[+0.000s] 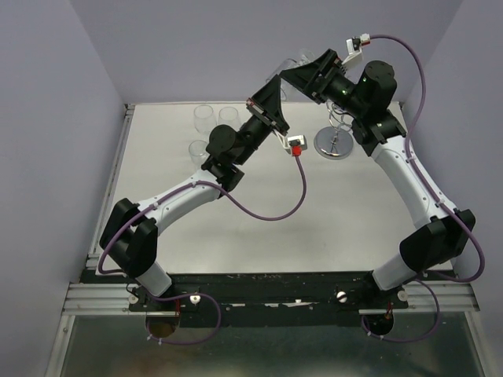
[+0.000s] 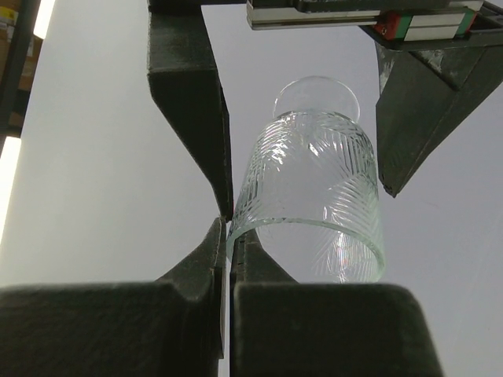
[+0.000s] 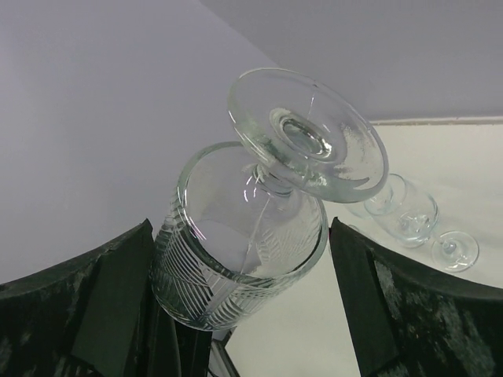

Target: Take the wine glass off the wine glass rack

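The wine glass (image 2: 314, 181), clear with a cut leaf pattern, is held in the air foot outward. My left gripper (image 2: 228, 232) is shut on its rim, pinching the glass wall between the two fingers. My right gripper (image 3: 242, 228) is open and straddles the bowl (image 3: 236, 259), whose side lies close against one finger (image 3: 102, 306). The round foot (image 3: 306, 133) points at the right wrist camera. In the top view both grippers meet at the back of the table around the glass (image 1: 288, 71). The chrome wine glass rack (image 1: 334, 144) stands apart, to the right of them.
Three clear glasses stand on the table at the back left (image 1: 204, 116), (image 1: 229, 115), (image 1: 198, 149); some show in the right wrist view (image 3: 409, 214). Grey walls close the back and both sides. The red-tagged cable (image 1: 295, 147) hangs below the left wrist.
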### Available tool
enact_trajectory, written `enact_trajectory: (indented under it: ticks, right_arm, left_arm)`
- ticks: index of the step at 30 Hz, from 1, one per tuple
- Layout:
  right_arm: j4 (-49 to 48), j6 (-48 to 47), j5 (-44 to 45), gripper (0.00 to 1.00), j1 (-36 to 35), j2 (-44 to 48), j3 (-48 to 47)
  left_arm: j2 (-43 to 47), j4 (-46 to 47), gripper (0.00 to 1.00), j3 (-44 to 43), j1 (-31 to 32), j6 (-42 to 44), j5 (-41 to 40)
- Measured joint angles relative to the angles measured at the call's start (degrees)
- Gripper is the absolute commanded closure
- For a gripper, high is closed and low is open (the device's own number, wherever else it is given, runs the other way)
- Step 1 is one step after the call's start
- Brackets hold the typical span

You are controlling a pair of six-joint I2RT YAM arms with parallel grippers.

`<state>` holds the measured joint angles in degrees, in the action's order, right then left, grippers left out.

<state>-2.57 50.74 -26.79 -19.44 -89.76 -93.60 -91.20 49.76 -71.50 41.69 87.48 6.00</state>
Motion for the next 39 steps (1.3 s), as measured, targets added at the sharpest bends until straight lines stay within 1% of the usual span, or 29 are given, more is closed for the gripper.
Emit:
enact_trajectory:
  ticks: [5,9,10,12,15,17,19,23,26,29,32,35,39]
  right_arm:
    - [-1.3,-3.0,-0.5,0.0,0.0,0.5,0.5]
    - [-4.1,-9.6,-1.0,0.0,0.6,2.8,3.4]
    - [-5.3,-12.2,-1.6,0.0,1.0,3.9,5.0]
    - [-6.0,-18.2,-5.7,0.0,1.6,6.6,8.7]
    - [-4.9,-28.4,-14.0,0.0,1.5,12.0,17.0]
    - [-4.2,-31.9,-16.5,0.0,1.5,15.2,22.4]
    - [-2.7,-34.4,-18.1,0.0,1.4,18.6,27.3]
    - [1.4,-39.0,-20.1,0.0,2.1,23.7,32.5]
    - [5.2,-44.7,-20.2,0.0,3.3,26.8,33.6]
    - [9.2,-51.7,-19.5,0.0,3.8,30.8,35.5]
    - [13.6,-58.6,-17.9,0.0,3.8,34.1,37.0]
    - [17.6,-64.6,-14.3,0.0,3.8,36.2,37.2]
    - [22.4,-69.8,-8.5,0.0,4.1,36.4,36.4]
  left_arm:
    - [0.0,0.4,1.0,-0.1,0.0,0.2,0.0]
    - [-0.6,0.8,1.0,-0.3,0.1,0.2,0.3]
    - [-0.7,0.9,1.0,-0.3,0.3,0.1,0.7]
    - [-0.9,1.0,1.0,-0.3,0.4,-0.2,1.1]
    - [-0.8,1.8,1.0,-0.3,0.3,-1.5,1.7]
    - [-0.4,2.0,1.0,0.8,0.3,-2.7,3.7]
    - [0.0,1.9,1.0,2.3,0.7,-4.6,3.7]
    - [1.6,-1.2,1.0,6.2,1.2,-8.6,3.6]
    - [2.8,-4.9,1.0,8.7,1.2,-11.4,3.5]
    - [4.7,-10.6,1.0,10.6,1.2,-13.9,3.7]
    - [7.5,-19.2,1.0,11.6,1.1,-15.4,4.5]
    - [9.9,-29.6,1.0,10.9,1.2,-17.3,5.8]
    - [10.5,-45.0,1.0,5.7,1.0,-19.3,7.0]
